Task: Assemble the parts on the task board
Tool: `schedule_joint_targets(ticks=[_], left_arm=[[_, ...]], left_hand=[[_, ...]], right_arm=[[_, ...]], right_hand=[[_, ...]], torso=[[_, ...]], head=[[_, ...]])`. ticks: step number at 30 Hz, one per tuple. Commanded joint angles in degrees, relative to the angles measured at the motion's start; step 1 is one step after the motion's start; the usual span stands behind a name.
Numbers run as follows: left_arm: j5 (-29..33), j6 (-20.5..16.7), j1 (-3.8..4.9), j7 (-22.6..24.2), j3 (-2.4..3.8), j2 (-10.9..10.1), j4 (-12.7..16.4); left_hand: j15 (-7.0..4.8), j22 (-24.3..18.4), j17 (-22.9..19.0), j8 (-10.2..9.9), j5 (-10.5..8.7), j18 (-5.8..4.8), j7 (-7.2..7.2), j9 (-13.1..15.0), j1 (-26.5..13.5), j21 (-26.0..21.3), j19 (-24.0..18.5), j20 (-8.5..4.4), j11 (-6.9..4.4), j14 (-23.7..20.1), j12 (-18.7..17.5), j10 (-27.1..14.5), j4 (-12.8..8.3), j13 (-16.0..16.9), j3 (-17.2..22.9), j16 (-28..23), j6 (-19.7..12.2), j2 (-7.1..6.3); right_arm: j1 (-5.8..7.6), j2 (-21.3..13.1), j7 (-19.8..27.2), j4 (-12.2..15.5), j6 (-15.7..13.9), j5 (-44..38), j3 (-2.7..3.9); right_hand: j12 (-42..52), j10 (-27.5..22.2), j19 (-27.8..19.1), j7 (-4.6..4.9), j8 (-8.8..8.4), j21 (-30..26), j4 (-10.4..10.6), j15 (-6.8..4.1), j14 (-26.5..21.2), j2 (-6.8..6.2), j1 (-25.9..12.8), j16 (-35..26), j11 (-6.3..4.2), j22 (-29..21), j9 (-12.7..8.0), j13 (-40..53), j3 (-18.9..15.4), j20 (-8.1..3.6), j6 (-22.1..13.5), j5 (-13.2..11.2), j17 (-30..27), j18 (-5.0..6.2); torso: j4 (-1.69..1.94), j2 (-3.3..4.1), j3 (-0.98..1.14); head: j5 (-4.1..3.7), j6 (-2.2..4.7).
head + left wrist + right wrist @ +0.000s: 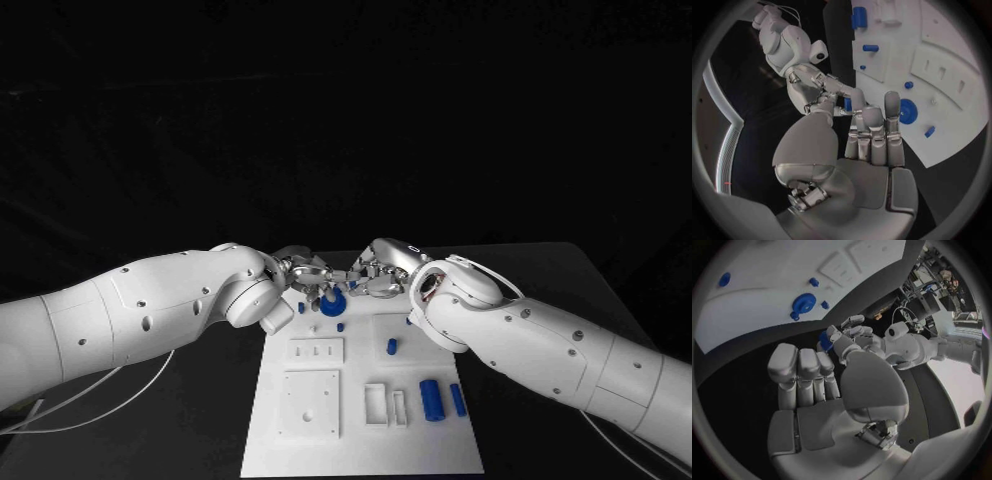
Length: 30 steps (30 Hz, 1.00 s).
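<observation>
The white task board [361,440] lies in the middle of the black table. My left hand [300,268] and right hand [381,270] meet fingertip to fingertip over its far end. A small blue part [847,104] [825,340] is pinched between the fingertips of both hands, just off the board's far edge. Under the hands a round blue gear [329,297] [907,111] [804,303] sits on the board. A short blue peg [391,346] stands further along the board, and two blue cylinders [430,397] lie near its right edge.
Small blue studs [340,326] dot the board by the gear. A white plate with slots [317,352], a larger white plate [310,403] and white blocks [375,400] lie on the near half. Loose cables [87,400] run by the left arm.
</observation>
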Motion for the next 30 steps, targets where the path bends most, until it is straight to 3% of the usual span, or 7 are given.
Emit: schedule_joint_targets(ticks=[1, 7, 30], left_arm=[[-1.67, 1.13, 0.07, -0.42, 0.03, 0.07, 0.06], [-2.0, 1.36, 0.06, -0.67, 0.03, 0.18, 0.01], [-3.24, 0.14, -0.04, -1.3, 0.02, 1.03, -0.98]], left_hand=[[0.08, 0.15, -0.11, -0.32, -0.15, 0.0, 0.04, 0.02, 0.12, -0.43, -0.06, 0.32, 0.03, -0.26, -0.22, -0.11, 0.16, -0.1, 0.06, -0.03, -0.64, -0.33], [0.12, 0.5, -0.48, -0.3, -0.17, 0.0, 0.07, -0.03, 0.2, -0.93, 0.06, 0.38, 0.08, -0.31, -0.44, -0.22, -0.25, -0.3, 0.03, -0.23, -0.64, 0.07], [0.12, 2.15, -1.0, -0.29, -0.9, -0.05, 0.07, -0.09, 0.36, -2.17, 0.45, 0.36, 0.08, -0.38, -0.42, -0.22, -0.98, -0.4, 0.04, 0.04, -0.66, 1.08]], right_arm=[[0.02, 0.01, -0.42, 0.23, 1.74, -0.78, -0.03], [0.02, 0.0, -0.58, 0.46, 2.1, -0.8, -0.05], [0.02, 0.34, -1.12, 1.1, 2.33, -1.13, -0.06]], right_hand=[[-0.32, 0.01, 0.35, -0.8, 0.18, -0.09, -0.03, -0.04, 0.12, 0.01, 0.2, -0.23, -0.27, 6.98, 0.16, 0.06, 0.34, -0.03, 2.17, -0.09, 0.05, -0.72], [-0.34, -0.01, 0.35, -0.79, 0.19, -0.06, -0.03, -0.03, 0.11, 0.0, 0.19, -0.27, -0.28, 6.99, 0.15, 0.06, 0.33, -0.02, 2.11, -0.09, 0.03, -0.72], [-0.3, 0.02, 0.45, -0.79, 0.18, 0.14, -0.03, -0.01, 0.16, 0.04, 0.18, -0.27, -0.32, 7.05, 0.16, 0.09, 0.31, 0.02, 2.09, -0.07, 0.08, -0.69]], torso=[[-0.01, 0.03, -0.05], [0.05, 0.01, 0.04], [0.0, 0.02, 0.01]], head=[[-0.03, 0.01], [-0.01, -0.09], [0.06, -0.19]])
